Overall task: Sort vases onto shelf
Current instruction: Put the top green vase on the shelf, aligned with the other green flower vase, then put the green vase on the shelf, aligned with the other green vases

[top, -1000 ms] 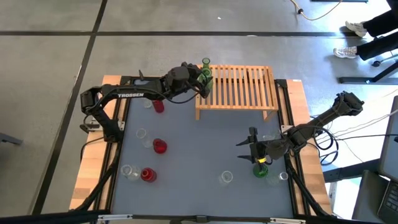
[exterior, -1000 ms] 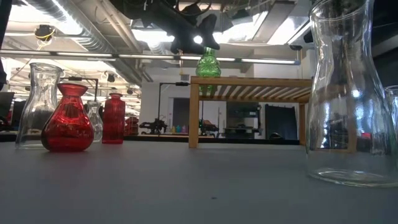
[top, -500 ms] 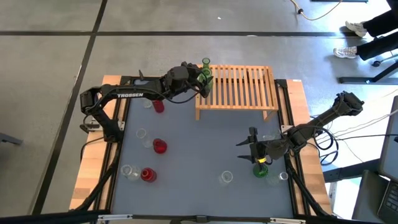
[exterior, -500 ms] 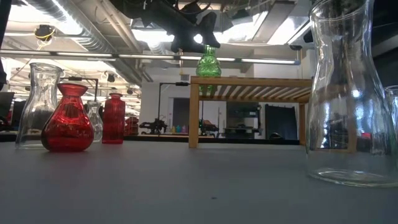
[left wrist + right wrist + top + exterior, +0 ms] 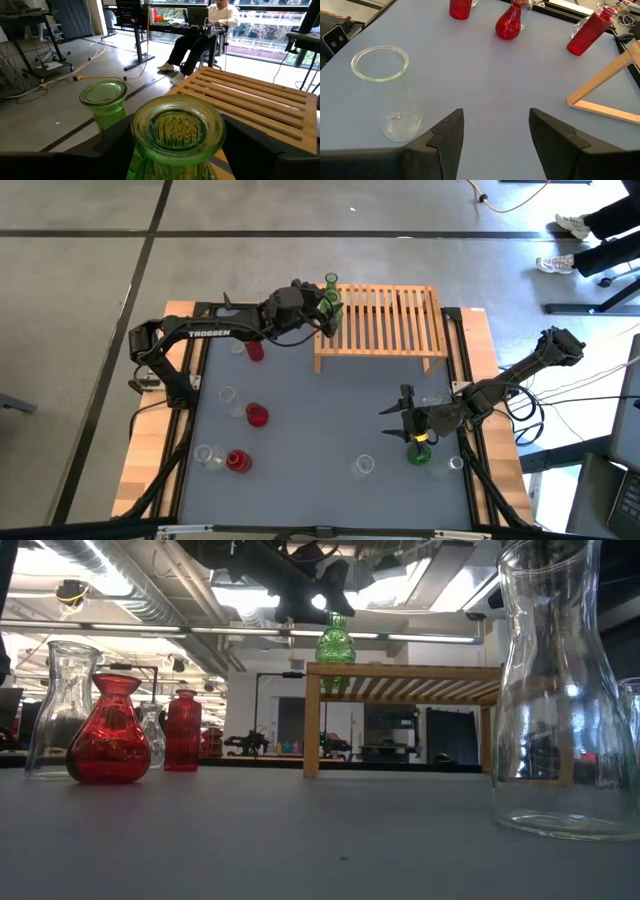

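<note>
Left gripper (image 5: 326,304): jaws part-open around green vase (image 5: 177,131), grip uncertain, at shelf (image 5: 385,320) corner beside another green vase (image 5: 104,102), likely grouping colours | Right gripper (image 5: 408,423): open, empty, above table's green vase (image 5: 419,452)

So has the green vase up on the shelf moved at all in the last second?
No. In the low view the green vase stands at the same spot above the shelf's left corner post, under the left gripper.

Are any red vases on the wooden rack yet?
No. Only green vases stand at the rack's corner; the red vases sit on the table.
</note>
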You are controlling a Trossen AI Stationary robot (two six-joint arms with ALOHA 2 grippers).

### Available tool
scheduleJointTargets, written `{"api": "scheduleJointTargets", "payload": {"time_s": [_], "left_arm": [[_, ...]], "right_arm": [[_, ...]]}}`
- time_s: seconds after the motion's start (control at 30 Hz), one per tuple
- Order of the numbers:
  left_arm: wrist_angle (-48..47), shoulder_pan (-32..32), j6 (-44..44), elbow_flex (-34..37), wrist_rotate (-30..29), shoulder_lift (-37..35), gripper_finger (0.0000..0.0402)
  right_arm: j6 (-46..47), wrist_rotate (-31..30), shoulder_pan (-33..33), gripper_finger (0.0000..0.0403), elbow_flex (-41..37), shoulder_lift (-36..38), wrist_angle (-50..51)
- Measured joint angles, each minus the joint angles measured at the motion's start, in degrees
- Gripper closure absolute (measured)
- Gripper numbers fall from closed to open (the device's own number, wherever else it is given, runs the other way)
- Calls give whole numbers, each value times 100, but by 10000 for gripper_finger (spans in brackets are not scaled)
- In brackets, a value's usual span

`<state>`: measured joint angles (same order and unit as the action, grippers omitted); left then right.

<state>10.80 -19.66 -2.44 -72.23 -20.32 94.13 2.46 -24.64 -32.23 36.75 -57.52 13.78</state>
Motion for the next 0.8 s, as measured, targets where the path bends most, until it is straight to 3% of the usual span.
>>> {"api": "scheduleJointTargets", "payload": {"time_s": [0.37, 0.8], "left_arm": [[144, -1, 7, 0, 2, -4, 30], [707, 171, 578, -9, -11, -228, 26]], "right_arm": [[0, 1, -1, 194, 0, 0, 2], [0, 1, -1, 194, 0, 0, 8]]}}
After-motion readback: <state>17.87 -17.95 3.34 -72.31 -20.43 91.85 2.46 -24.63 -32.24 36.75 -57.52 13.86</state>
